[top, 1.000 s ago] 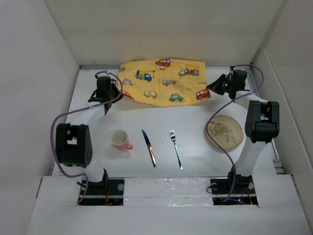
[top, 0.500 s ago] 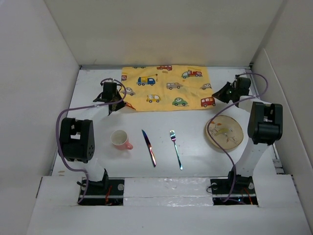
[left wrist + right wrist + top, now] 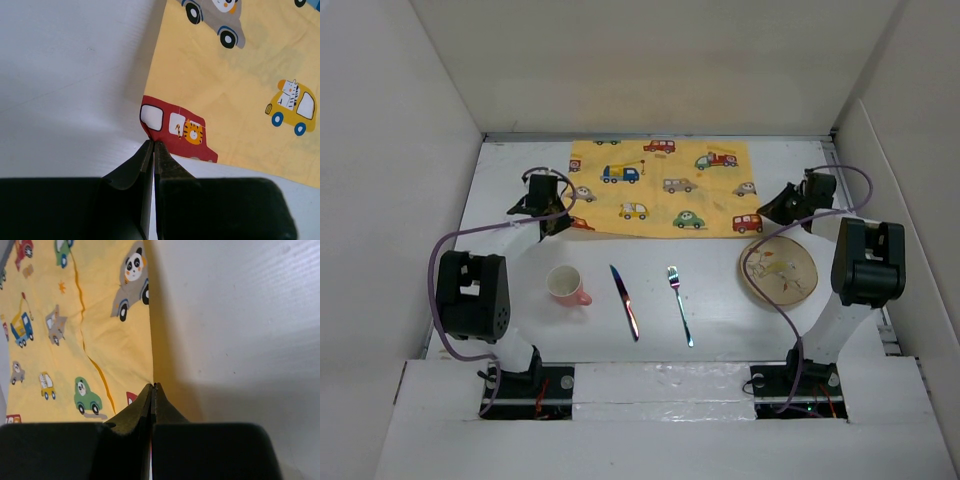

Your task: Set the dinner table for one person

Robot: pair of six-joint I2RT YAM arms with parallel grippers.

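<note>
**Both arms pinch place mat by its near corners; tableware waits in a row**

The large matte white table (image 3: 720, 300), walled by pale panels, spreads under everything in view, w/ the two arms bolted at its near edge. At its far middle lies a yellow rectangular cloth mat (image 3: 660, 188) printed w/ cartoon vehicles. The left tool (image 3: 152, 146) is clenched on the mat's near-left corner, right by a red car print. The right tool (image 3: 152, 387) is clenched on the near-right corner, jaws pressed together w/ only cloth between them.

Gripping both corners at once looks meant to keep the fabric taut & square so it settles flat. A crease shows in the right wrist view. Whether the corners are lifted or pressed to the table cannot be told.

Nearer the arm bases, L to R & apart from one another, lie:
- a pink ceramic cup (image 3: 565, 285)
- a metal table knife (image 3: 625, 302) w/ an iridescent blade
- a silver metal fork (image 3: 680, 305)
- a round beige plate (image 3: 790, 285) w/ a painted motif

None rests on the mat; the plate's far rim is near the mat's near-right corner.

Judged from this, the job is at an early stage: the mat is being laid and nothing is set on it yet. The next move prob. calls for both tools to let go cleanly. Cloth snagged in the tips could drag a corner askew.
</note>
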